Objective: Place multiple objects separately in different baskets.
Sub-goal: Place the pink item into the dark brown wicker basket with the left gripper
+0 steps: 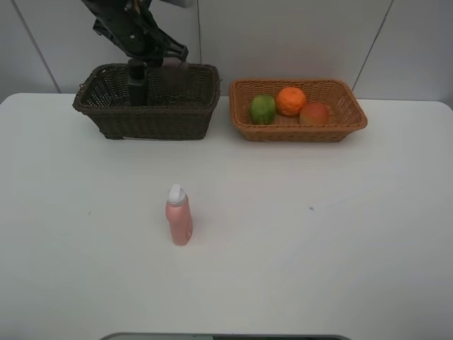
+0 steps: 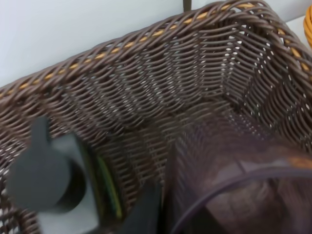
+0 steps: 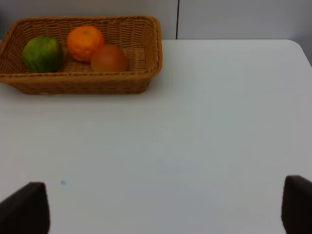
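The left gripper (image 1: 137,83) reaches down into the dark brown basket (image 1: 177,120) at the upper left of the exterior high frame. Its fingers are closed, perhaps on something thin: the left wrist view shows only a blurred dark translucent cup (image 2: 239,190) close to the lens at lower right, and a black pump bottle (image 2: 46,178) lying in the basket at lower left. The step in hand appears to be depositing the cup in this basket.

To do it well, the arm should lower until the cup rests on the woven floor, clear of the pump bottle, then part the fingers fully and lift straight up past the rim.

The light tan basket (image 1: 350,106), at upper right of the exterior view, holds the green fruit (image 1: 262,109), the orange (image 1: 291,100) and the red-yellow fruit (image 1: 315,113), clustered together. The pink bottle (image 1: 178,215) stands upright on the white table (image 1: 340,248), left of centre and well apart from both baskets; it appears to be the last item.

The right gripper (image 3: 161,207) hangs with fingers spread wide, holding nothing, over bare table.
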